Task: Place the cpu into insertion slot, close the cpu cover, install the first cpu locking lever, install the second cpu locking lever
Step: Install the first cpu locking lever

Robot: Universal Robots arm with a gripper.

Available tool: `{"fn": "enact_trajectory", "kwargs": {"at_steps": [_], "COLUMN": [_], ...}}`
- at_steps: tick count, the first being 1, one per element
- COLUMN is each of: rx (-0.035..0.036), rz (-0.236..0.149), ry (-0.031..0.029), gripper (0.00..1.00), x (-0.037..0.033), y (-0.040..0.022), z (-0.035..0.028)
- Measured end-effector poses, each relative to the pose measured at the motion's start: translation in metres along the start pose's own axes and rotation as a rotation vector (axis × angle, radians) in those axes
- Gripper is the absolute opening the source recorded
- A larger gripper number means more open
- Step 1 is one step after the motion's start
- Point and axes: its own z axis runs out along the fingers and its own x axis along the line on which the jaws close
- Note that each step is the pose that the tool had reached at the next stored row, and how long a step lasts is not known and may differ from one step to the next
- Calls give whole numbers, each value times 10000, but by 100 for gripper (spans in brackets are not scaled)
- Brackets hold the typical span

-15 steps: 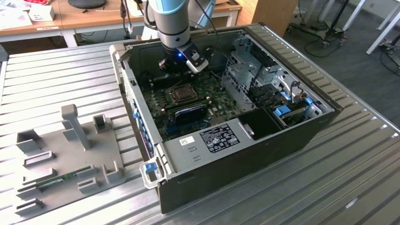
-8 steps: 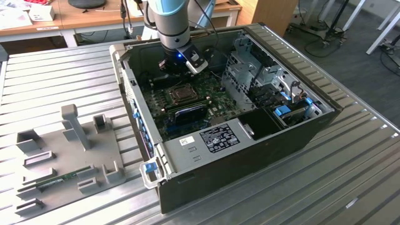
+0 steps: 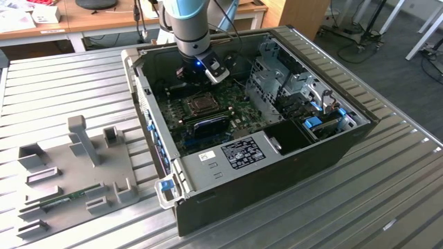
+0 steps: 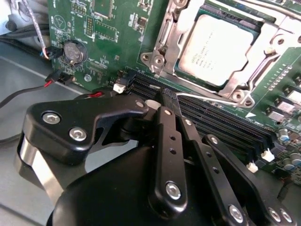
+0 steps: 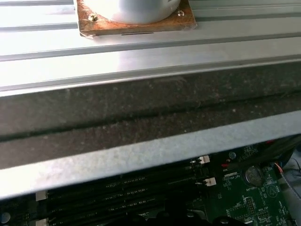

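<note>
I've got the cpu (image 4: 219, 52) seated in the insertion slot (image 4: 165, 35), and the cpu cover (image 4: 244, 92) looks folded down around it, so I judge we're at the locking levers. My gripper (image 4: 164, 96) hangs just beside the socket, over the memory slots (image 4: 221, 125), fingers pinched narrow on nothing. Next calls for catching a thin lever precisely.

Grey case wall (image 5: 141, 113) above memory slots (image 5: 122, 197) (green motherboard (image 5: 249, 202) beside).

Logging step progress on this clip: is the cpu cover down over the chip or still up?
Down. In the second wrist view the cpu cover lies flat, framing the cpu, whose metal top shows through its window.
</note>
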Motion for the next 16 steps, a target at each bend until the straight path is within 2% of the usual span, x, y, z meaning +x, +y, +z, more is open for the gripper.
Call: {"fn": "enact_trajectory", "kwargs": {"at_steps": [11,16], "rx": [53,56], "rz": [241,257], "ry": [-69,-75], "gripper": [10,10], "x": [13,14], "y": [31,34], "z": [25,26]}}
